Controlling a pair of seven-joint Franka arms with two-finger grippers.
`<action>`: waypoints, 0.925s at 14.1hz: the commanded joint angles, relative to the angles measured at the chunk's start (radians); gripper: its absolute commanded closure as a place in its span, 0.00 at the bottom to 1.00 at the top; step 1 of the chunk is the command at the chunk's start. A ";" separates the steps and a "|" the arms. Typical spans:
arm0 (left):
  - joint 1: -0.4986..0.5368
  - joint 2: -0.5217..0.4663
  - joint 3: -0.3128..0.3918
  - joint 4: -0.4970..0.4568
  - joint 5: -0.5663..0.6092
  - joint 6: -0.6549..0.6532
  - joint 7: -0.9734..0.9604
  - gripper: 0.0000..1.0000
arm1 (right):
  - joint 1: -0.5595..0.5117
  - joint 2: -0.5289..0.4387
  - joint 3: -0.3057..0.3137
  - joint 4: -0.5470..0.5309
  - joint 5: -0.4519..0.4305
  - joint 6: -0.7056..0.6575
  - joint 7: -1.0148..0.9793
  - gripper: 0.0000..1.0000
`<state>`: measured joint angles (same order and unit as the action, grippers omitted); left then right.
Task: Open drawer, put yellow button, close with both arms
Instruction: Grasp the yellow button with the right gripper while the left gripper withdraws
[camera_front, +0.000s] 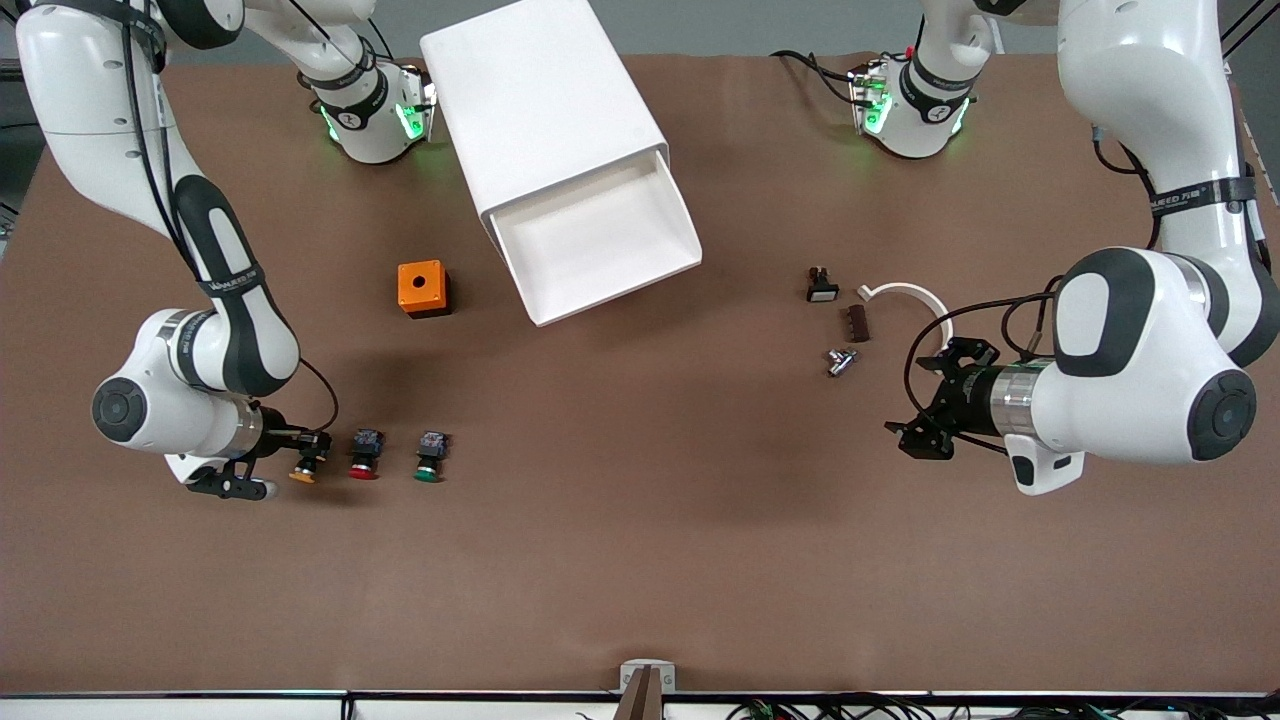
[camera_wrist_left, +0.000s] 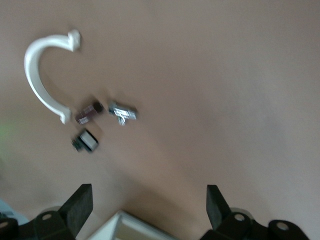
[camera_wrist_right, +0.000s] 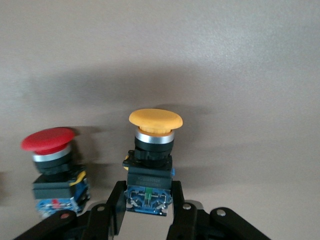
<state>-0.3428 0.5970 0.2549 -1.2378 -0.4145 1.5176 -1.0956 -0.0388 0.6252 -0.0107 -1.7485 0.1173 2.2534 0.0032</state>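
Brown tabletop (camera_front: 640, 560) with a wide bare band along its camera-side edge and bare ground at its middle. Two arms: the right arm (camera_front: 200, 300) reaches low at its own end; the left arm (camera_front: 1150, 370) hangs over bare tabletop at its end. One white cabinet (camera_front: 540, 110) lies between the arm bases, its drawer (camera_front: 600, 245) pulled open toward the camera, nothing visible inside it. One orange box (camera_front: 422, 288) sits beside the drawer, toward the right arm's end. Three buttons stand in a row near the right arm: yellow button (camera_wrist_right: 152, 155), red button (camera_front: 364, 455), green button (camera_front: 430, 457). The right claw (camera_wrist_right: 146, 200) is closed on the yellow button's body. The left claw (camera_wrist_left: 147, 205) stands open, holding nothing. Near it: one white curved clip (camera_front: 910, 300) and three small parts (camera_front: 845, 320), well apart from the drawer.
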 joint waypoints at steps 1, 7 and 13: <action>-0.009 -0.020 0.006 0.000 0.124 0.019 0.049 0.00 | 0.014 -0.077 -0.002 -0.003 0.018 -0.067 0.026 0.99; -0.076 -0.036 -0.005 -0.002 0.273 0.024 0.088 0.00 | 0.057 -0.192 -0.005 0.033 0.010 -0.244 0.167 0.99; -0.085 -0.039 0.003 -0.002 0.321 0.049 0.260 0.00 | 0.163 -0.333 -0.006 0.041 -0.065 -0.382 0.429 1.00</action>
<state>-0.4390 0.5775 0.2528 -1.2299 -0.1182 1.5673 -0.9338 0.0838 0.3564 -0.0101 -1.6938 0.0988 1.9069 0.3245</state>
